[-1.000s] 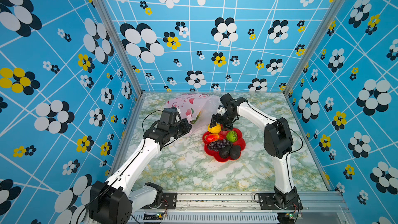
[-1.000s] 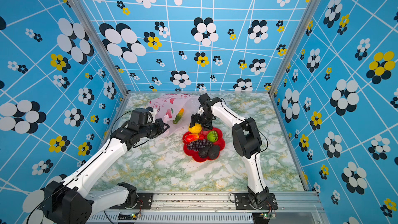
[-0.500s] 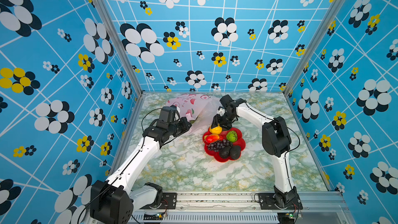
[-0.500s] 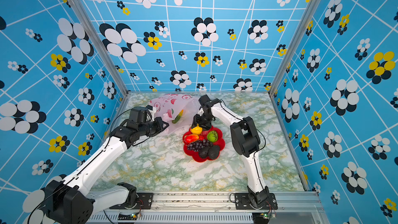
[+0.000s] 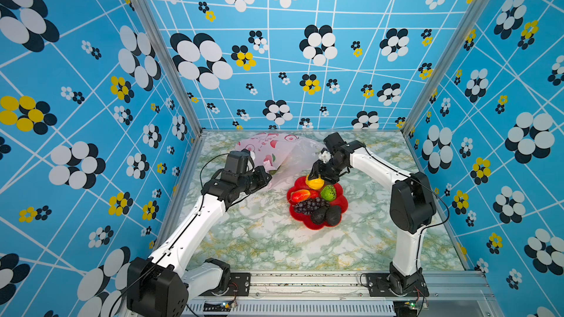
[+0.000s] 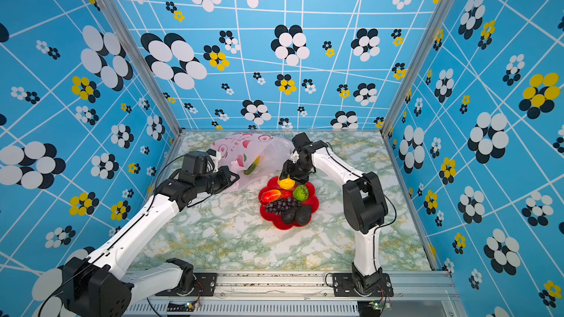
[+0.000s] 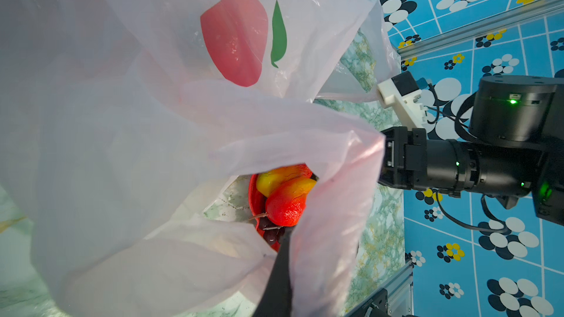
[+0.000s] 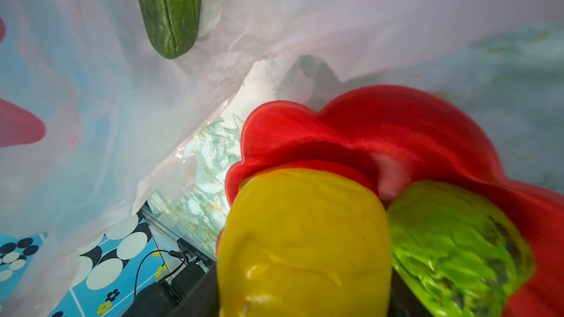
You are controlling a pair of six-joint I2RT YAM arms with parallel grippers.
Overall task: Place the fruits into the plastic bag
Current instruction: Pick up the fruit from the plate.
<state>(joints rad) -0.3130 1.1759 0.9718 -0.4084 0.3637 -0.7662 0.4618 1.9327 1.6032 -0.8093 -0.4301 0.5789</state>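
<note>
The pale-pink plastic bag (image 5: 276, 150) lies at the back of the table, its mouth facing the dish. My left gripper (image 5: 268, 175) is shut on the bag's edge and holds the film up (image 7: 152, 123). A long green fruit (image 6: 252, 166) lies inside the bag (image 8: 168, 10). My right gripper (image 5: 316, 175) is at the dish's far rim. Its jaws are part open around the yellow fruit (image 5: 315, 183), which fills the space between them (image 8: 305, 239). On the dish lie a red-orange fruit (image 5: 300, 195), a round green fruit (image 5: 328, 192), dark grapes (image 5: 309, 205) and two blackish fruits (image 5: 326, 215).
The red flower-shaped dish (image 5: 343, 208) sits mid-table, just in front of the bag's mouth. Marble-patterned tabletop (image 5: 274, 245) stretches toward the front rail. Blue flowered walls close in the left, back and right sides.
My right gripper's jaws have closed in around the yellow fruit at the dish's far rim. The left arm has kept its hold on the bag and barely moved.
</note>
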